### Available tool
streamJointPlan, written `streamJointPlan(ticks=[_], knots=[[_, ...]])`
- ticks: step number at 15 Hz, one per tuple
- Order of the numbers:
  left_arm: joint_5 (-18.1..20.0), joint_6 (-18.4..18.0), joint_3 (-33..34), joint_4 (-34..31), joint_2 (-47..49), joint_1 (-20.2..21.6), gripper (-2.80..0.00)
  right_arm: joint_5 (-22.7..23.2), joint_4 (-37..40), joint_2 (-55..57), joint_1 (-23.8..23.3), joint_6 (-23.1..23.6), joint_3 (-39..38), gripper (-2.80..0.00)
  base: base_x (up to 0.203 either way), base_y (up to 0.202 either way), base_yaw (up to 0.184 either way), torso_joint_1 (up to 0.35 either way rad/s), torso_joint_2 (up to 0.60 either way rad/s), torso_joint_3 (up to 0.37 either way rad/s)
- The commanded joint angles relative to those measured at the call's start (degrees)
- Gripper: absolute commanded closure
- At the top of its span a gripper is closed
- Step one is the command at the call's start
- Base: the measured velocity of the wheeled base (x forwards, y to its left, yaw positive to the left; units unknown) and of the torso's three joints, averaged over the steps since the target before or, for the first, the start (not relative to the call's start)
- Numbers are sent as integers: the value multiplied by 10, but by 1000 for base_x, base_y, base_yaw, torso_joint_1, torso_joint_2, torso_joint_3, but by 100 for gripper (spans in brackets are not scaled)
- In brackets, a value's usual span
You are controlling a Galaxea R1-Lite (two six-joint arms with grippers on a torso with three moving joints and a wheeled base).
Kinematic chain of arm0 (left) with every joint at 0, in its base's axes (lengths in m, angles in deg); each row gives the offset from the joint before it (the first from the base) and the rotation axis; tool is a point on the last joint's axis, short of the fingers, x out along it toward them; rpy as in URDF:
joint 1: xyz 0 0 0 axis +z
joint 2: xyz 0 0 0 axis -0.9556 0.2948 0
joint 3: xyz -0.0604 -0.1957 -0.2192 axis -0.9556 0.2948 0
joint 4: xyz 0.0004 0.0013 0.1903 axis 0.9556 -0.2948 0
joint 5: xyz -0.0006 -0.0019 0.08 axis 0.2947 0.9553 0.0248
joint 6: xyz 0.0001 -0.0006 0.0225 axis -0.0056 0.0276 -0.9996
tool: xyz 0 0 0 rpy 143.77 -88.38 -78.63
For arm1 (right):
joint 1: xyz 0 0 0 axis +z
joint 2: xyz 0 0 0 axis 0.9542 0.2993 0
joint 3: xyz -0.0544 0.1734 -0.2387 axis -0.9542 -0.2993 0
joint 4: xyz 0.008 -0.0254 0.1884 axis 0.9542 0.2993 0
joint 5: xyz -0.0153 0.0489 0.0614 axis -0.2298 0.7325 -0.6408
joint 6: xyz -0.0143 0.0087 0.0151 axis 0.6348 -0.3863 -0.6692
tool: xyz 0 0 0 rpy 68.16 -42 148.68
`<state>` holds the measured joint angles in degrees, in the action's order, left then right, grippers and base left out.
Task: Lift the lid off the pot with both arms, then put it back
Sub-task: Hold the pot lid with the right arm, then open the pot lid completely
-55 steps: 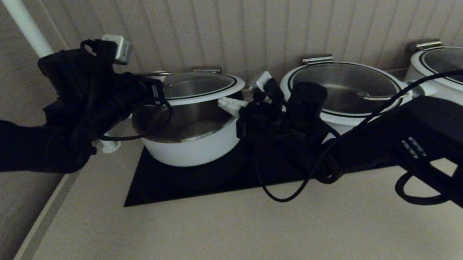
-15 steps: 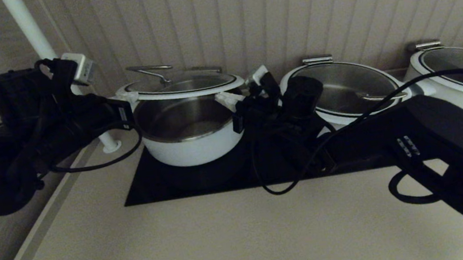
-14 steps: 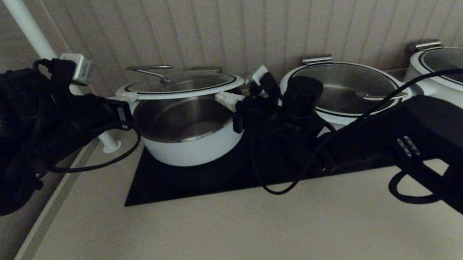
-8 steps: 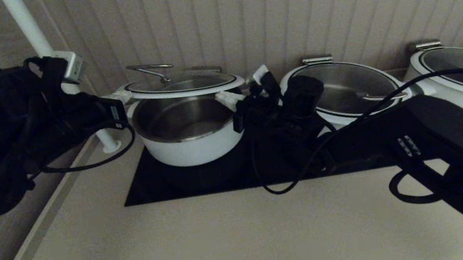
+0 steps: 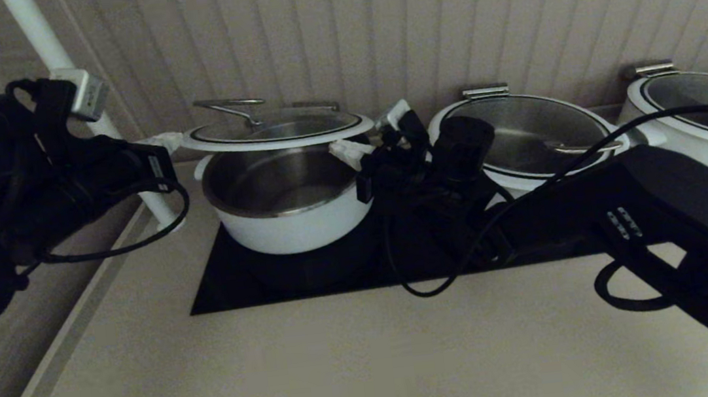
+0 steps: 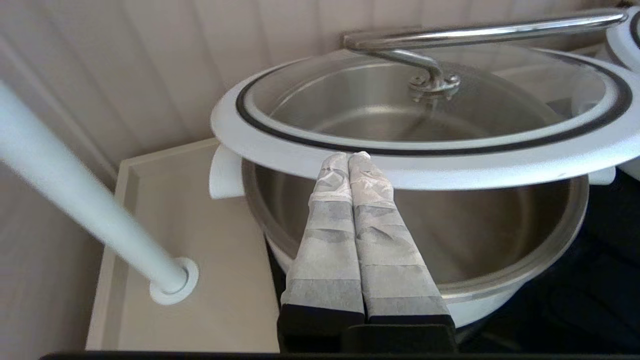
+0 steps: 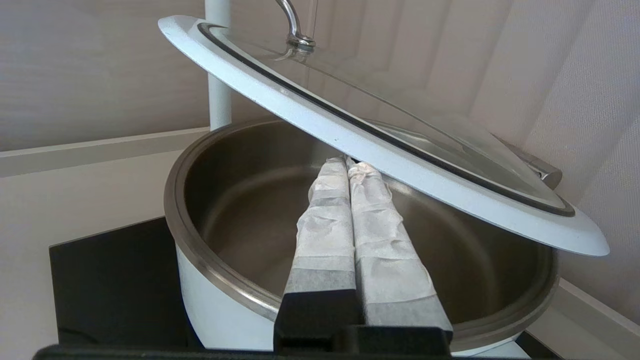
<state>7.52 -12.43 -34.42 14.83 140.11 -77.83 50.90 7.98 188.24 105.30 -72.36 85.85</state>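
The lid hangs raised and tilted above the open white pot, which stands on a black cooktop. My left gripper is shut; its wrapped tips meet the lid's left rim edge. My right gripper is shut too, and its tips sit under the lid's right rim, over the pot's steel interior. Neither gripper has anything between its fingers. The lid's wire handle stands at its left half.
A white pole rises just behind my left arm, its base on the counter. Two wider lidded pots stand to the right. A panelled wall runs close behind. The black cooktop lies under the pot.
My left arm has drawn back to the left, so its tips have slid out from under the lid to the rim's edge. The lid stays raised; the right arm holds still.
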Motion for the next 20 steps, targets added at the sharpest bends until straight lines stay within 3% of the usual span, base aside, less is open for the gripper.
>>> streamJointPlan(ticks=[1, 11, 20], knots=[[1, 0, 1, -6, -13, 2, 0, 2, -3, 1, 0, 1, 0, 0, 0, 0, 0, 0, 0, 0], [1, 3, 117, -4, -64, 6, 0, 2, -3, -2, -3, 1, 1, 0, 0, 0, 0, 0, 0, 0], [4, 0, 93, -3, 5, 1, 0, 1, -1, -3, -3, 2, 1, 0, 0, 0, 0, 0, 0, 0]])
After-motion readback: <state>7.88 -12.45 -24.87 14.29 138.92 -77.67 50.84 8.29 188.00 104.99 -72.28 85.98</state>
